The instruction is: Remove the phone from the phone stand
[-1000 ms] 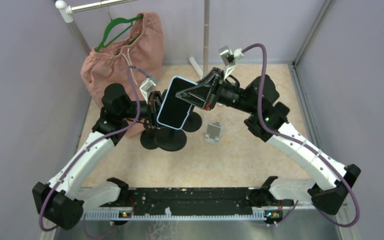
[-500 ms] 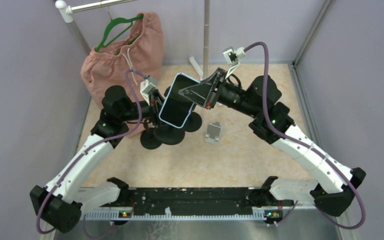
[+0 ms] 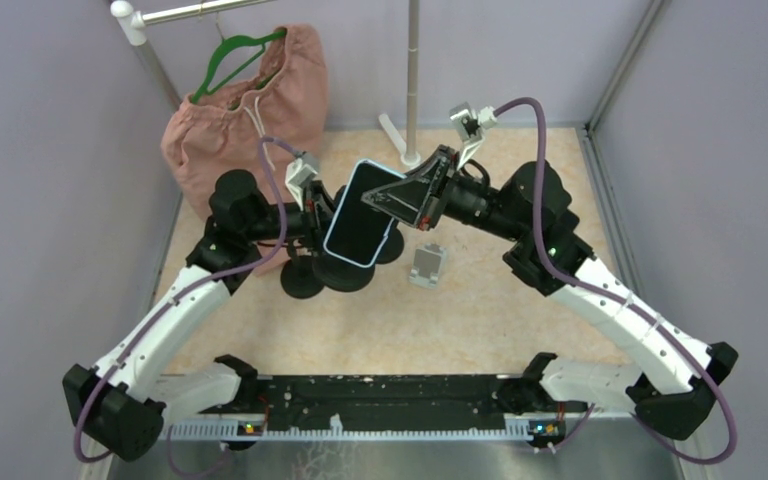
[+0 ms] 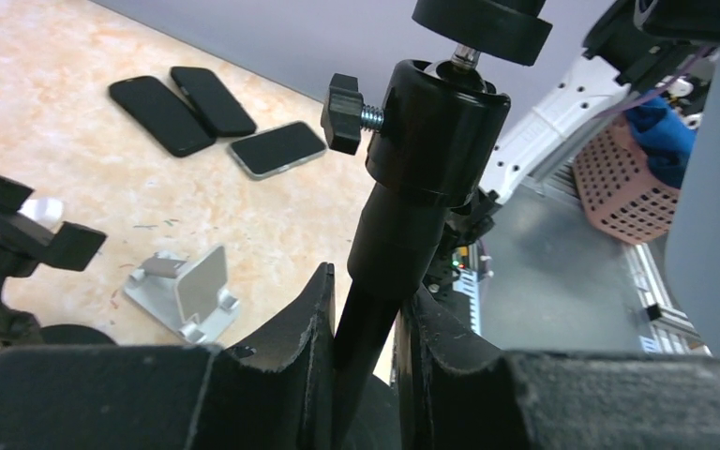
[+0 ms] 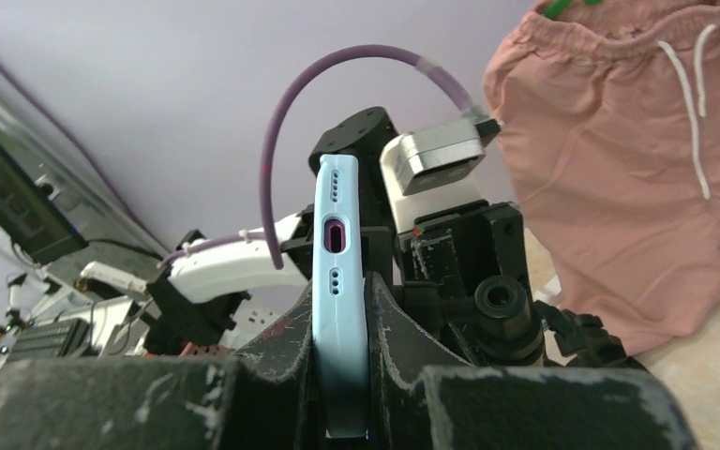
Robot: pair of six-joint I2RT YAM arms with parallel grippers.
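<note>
Firmly, right end effector [image 5: 340, 314] clamped on phone [image 5: 337, 211]; left end effector [image 4: 367, 305] gripping phone stand [image 4: 436, 131].

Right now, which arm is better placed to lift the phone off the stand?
The right. The right tool grips the phone; the left tool is shut on the phone stand pole, bracing it.

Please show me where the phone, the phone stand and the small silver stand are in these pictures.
phone [image 3: 355, 220], top external view, middle of its dark screen.
phone stand [image 4: 431, 136], left wrist view, thick black joint housing on its pole.
small silver stand [image 3: 427, 265], top external view, middle of its plate.
</note>
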